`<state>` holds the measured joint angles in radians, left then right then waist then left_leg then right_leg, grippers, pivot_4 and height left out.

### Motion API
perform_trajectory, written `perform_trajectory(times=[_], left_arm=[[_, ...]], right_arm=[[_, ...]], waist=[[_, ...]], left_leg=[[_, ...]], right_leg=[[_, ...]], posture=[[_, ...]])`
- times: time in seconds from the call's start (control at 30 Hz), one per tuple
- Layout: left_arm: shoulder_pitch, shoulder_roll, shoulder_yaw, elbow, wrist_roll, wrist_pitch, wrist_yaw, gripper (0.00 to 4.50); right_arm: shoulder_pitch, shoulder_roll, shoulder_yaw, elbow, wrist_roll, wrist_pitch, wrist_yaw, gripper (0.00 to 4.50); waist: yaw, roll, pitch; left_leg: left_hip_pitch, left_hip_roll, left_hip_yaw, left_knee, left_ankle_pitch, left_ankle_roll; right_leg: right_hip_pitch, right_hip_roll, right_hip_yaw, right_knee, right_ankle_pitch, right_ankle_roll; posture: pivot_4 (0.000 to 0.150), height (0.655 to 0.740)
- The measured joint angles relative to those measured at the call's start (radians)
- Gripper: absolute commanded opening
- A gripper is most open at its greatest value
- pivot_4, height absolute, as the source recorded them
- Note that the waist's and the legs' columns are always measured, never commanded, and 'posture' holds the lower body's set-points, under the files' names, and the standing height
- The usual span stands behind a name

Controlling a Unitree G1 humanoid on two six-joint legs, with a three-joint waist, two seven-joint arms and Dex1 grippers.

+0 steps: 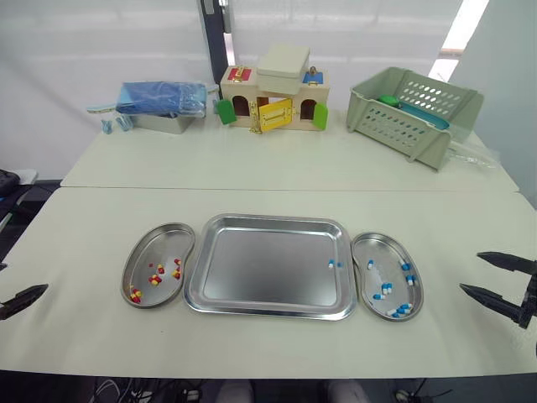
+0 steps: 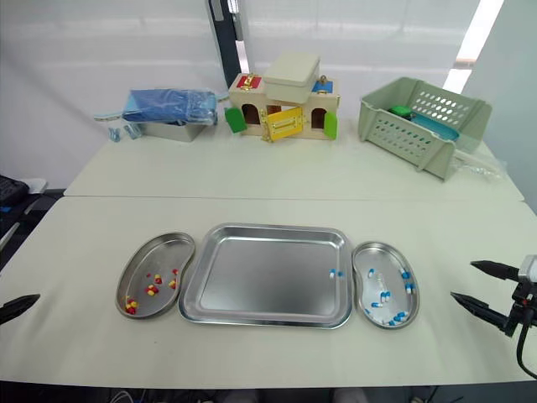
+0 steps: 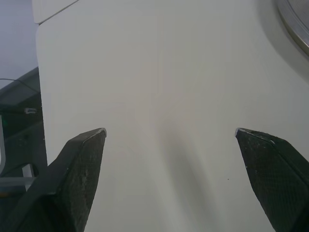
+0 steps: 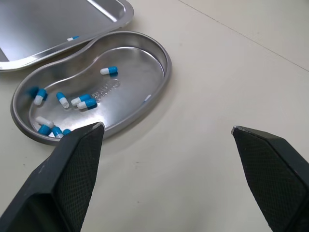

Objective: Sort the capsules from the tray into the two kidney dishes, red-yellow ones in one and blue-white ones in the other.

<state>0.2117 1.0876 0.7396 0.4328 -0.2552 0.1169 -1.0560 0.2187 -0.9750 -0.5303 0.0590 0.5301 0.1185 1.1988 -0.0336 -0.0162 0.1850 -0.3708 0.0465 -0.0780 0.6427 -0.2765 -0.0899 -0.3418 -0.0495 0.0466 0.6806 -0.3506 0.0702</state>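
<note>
A steel tray (image 1: 252, 269) lies in the middle of the near table with one blue-white capsule (image 1: 334, 264) at its right side. The left kidney dish (image 1: 147, 243) holds several red-yellow capsules (image 1: 156, 278). The right kidney dish (image 1: 373, 248) holds several blue-white capsules (image 4: 85, 100). My right gripper (image 1: 495, 277) hangs open and empty to the right of that dish, low over the table. My left gripper (image 3: 171, 133) stands open and empty over bare table near the left edge, its fingertip (image 1: 33, 294) well left of the left dish.
On the far table stand a blue-covered metal box (image 1: 162, 105), a toy house with a cream box on top (image 1: 273, 96) and a green basket (image 1: 415, 113). A seam (image 1: 285, 189) joins the two tables.
</note>
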Motion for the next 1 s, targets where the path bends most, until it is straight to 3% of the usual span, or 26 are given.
perform_trajectory(times=[0.27,0.37,0.63,0.77,0.87,1.0], left_arm=[[-0.009,-0.006,0.0,0.022,-0.014,-0.06,-0.021,4.44],[0.004,-0.067,0.0,-0.023,-0.056,-0.109,-0.065,4.44],[0.214,-0.262,-0.011,-0.403,-0.228,-0.108,-0.206,4.44],[0.289,-0.378,-0.084,-0.611,-0.319,-0.109,-0.254,4.44],[0.315,-0.488,-0.171,-0.737,-0.367,-0.162,-0.284,4.44],[0.365,-0.614,-0.266,-0.815,-0.414,-0.222,-0.3,4.44]], right_arm=[[-0.024,0.0,0.005,0.015,-0.037,0.004,0.004,4.5],[-0.029,-0.028,0.041,0.014,-0.054,0.017,0.033,4.5],[-0.1,-0.143,0.103,-0.09,-0.058,0.138,0.11,4.5],[-0.236,-0.19,0.199,-0.234,-0.004,0.294,0.094,4.5],[-0.398,-0.254,0.348,-0.333,-0.009,0.412,0.084,4.5],[-0.631,-0.239,0.541,-0.391,-0.026,0.582,0.054,4.5]], waist=[[0.0,0.0,0.0],[0.0,0.001,0.0],[-0.006,0.001,0.001],[-0.006,0.002,0.001],[-0.002,0.002,0.001],[0.0,0.002,0.001]], left_leg=[[-0.001,0.0,0.0,0.0,0.0,0.0],[0.0,0.0,0.001,0.0,0.0,0.0],[-0.001,0.001,0.001,0.001,0.0,0.0],[-0.001,0.0,0.0,0.002,0.0,0.0],[-0.001,0.001,0.0,0.002,0.0,0.0],[-0.004,0.0,-0.001,0.003,0.0,0.0]], right_leg=[[0.0,0.0,0.0,0.0,0.0,0.0],[0.0,0.0,0.0,0.0,0.0,0.0],[0.0,0.0,0.001,0.0,0.0,0.0],[0.001,0.0,0.001,0.0,0.0,0.0],[0.001,0.0,0.001,0.0,0.0,0.0],[-0.002,0.0,0.0,-0.001,0.0,0.0]], posture=[[0.15,0.74],[0.15,0.74],[0.15,0.74],[0.15,0.74],[0.15,0.74],[0.15,0.74]])
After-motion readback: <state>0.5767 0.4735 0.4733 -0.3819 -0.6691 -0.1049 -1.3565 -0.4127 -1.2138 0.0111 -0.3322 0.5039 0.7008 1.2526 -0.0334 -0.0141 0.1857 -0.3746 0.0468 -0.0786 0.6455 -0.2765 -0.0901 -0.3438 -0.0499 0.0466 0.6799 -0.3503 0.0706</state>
